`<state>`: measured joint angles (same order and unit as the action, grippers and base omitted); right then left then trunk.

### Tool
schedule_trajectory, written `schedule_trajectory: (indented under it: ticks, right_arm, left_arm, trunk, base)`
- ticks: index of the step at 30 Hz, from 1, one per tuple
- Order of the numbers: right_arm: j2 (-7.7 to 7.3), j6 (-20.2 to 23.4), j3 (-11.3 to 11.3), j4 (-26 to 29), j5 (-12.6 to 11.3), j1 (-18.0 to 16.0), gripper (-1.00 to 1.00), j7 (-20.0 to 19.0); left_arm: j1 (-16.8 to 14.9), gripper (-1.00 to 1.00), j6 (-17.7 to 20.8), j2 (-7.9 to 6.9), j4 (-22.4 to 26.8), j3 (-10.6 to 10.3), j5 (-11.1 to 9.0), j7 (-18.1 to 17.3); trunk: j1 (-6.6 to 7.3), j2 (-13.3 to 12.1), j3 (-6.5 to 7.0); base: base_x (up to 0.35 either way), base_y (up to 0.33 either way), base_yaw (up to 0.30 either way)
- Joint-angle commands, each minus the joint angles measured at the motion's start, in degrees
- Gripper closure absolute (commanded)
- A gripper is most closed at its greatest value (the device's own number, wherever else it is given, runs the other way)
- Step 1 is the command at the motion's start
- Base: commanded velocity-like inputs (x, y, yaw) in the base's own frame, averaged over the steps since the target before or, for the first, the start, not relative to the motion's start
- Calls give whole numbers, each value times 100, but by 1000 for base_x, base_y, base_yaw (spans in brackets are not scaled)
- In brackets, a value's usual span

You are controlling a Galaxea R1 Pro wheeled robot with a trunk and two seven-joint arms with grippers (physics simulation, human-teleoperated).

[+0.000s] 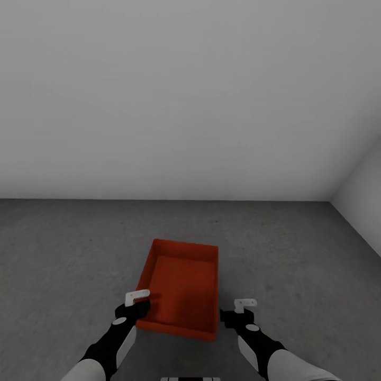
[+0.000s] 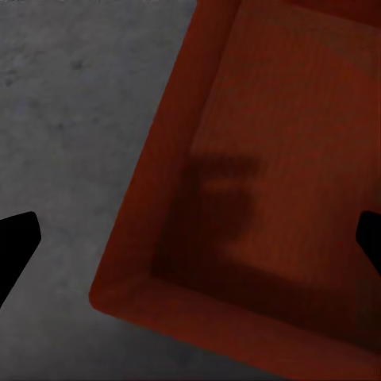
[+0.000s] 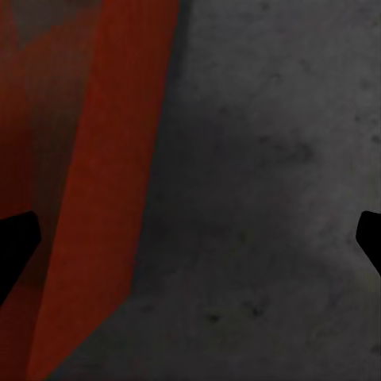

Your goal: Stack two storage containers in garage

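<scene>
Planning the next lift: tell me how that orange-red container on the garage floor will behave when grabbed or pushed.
The storage container probably stays stiff: its walls stand straight. It looks empty, so likely light. Its flat base on the rough floor suggests sliding, not rolling or tipping.

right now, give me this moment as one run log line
place: garage | storage container: one, upright on floor, empty | left gripper: open, over near left corner | right gripper: open, beside right wall | stacking: not yet done
</scene>
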<state>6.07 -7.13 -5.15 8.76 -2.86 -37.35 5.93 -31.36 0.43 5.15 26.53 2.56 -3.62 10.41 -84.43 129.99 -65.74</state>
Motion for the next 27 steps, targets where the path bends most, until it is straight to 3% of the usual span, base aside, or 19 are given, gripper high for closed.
schedule_trajectory:
  ticks: [1, 7, 27]
  right_arm:
    - [-1, -16, -48, -6, -31, -5, -100, 31]
    - [-1, -16, -47, -6, -31, -8, -100, 31]
    - [-1, -19, -52, -6, -31, -6, -100, 39]
  left_arm:
    - [-1, -100, 4, 6, 6, 16, -37, 3]
    - [-2, -100, 28, 12, 16, 24, -41, 4]
    - [-2, -100, 81, -5, 5, 46, -43, 5]
  trunk:
    - [1, 2, -4]
    - [1, 2, -4]
    - [440, -801, 355]
  base:
    - [0, 0, 0]
    - [0, 0, 0]
    - [0, 0, 0]
